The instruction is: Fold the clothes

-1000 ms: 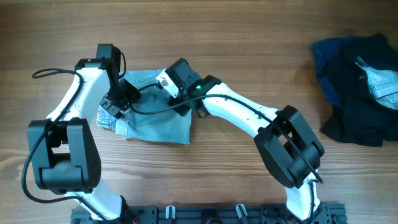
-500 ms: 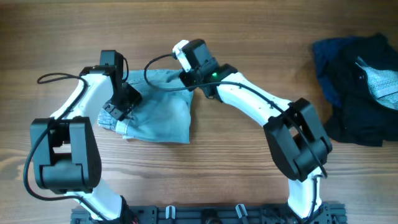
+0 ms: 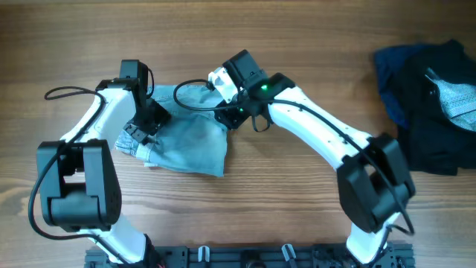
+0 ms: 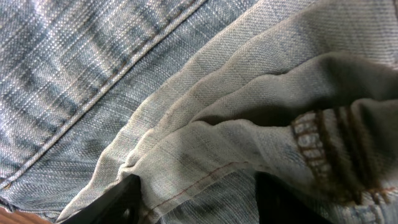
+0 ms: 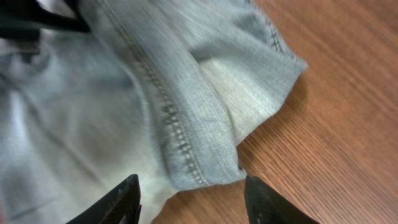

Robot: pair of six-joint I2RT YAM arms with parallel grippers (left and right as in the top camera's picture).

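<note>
Over the upper-left denim shorts (image 3: 190,145), the right gripper (image 5: 193,199) is hanging open and empty, the left gripper (image 4: 202,199) straddling a fold, hold unclear; pinch hems squarely.

Warm brown wood-grain table (image 3: 312,45) under even, soft light

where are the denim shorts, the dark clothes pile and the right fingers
denim shorts (image 3: 190,149): overhead view, flat middle of the cloth
dark clothes pile (image 3: 416,126): overhead view, dark cloth near its middle
right fingers (image 5: 121,202): right wrist view, tip of one finger
</note>
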